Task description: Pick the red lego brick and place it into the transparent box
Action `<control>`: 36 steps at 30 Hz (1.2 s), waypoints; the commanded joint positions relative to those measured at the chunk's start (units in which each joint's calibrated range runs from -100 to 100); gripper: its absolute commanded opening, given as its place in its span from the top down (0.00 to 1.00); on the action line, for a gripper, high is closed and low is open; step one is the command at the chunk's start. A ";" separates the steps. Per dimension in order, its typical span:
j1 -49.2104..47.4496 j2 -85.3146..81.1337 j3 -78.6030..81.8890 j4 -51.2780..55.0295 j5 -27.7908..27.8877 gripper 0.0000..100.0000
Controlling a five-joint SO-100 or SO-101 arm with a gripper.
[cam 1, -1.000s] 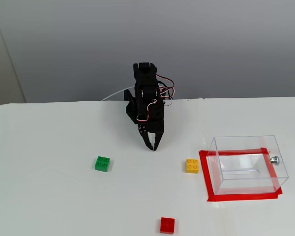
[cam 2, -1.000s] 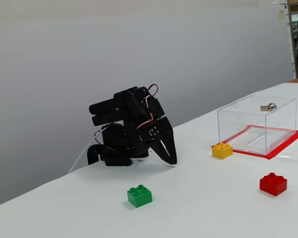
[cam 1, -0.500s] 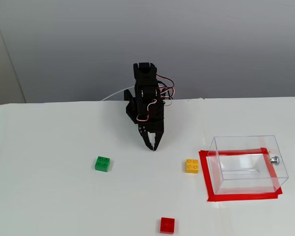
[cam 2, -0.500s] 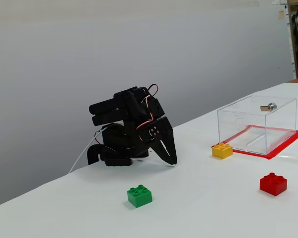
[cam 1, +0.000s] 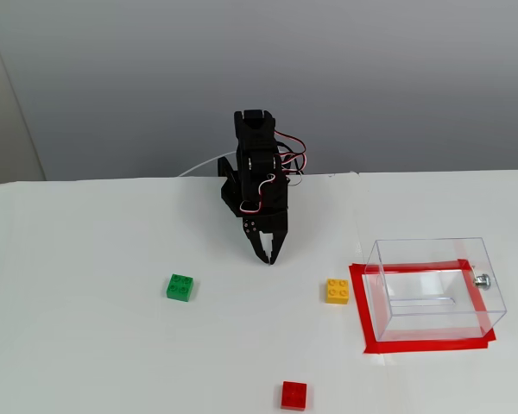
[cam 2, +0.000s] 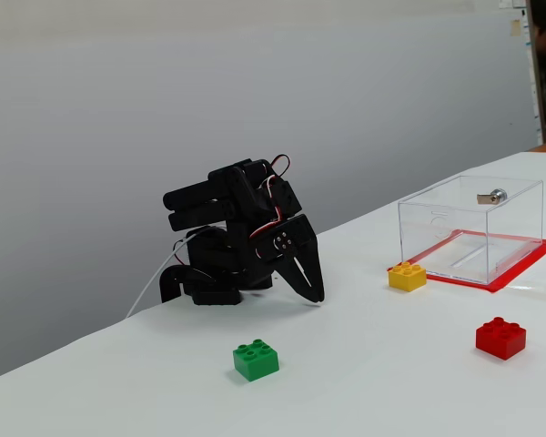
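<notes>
In a fixed view, the folded arm's hand [cam 1: 272, 256] points down at the white bench [cam 1: 86, 345], its jaws closed on nothing. The red lego brick [cam 1: 293, 395] lies at six o'clock from it, well apart — the transparent box [cam 1: 432, 289] sits at four o'clock inside a red tape outline [cam 1: 427, 345]. In the other fixed view, the red lego brick [cam 2: 500, 338] lies at four o'clock from the hand [cam 2: 316, 296], with the transparent box [cam 2: 473, 228] at three o'clock.

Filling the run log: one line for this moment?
gripper: shut, empty, folded | red lego brick: on table | transparent box: empty | stage: not started
</notes>
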 commanded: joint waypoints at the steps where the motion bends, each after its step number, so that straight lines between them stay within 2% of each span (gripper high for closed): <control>1: 0.16 -0.42 -1.42 0.20 0.06 0.99; 14: 0.01 -0.34 -2.78 -0.49 0.06 0.99; 24: -0.06 1.70 -15.16 -11.89 0.01 0.99; 30: 0.38 14.00 -24.84 -23.73 0.06 0.99; 36: 0.53 32.50 -37.68 -26.69 0.06 0.99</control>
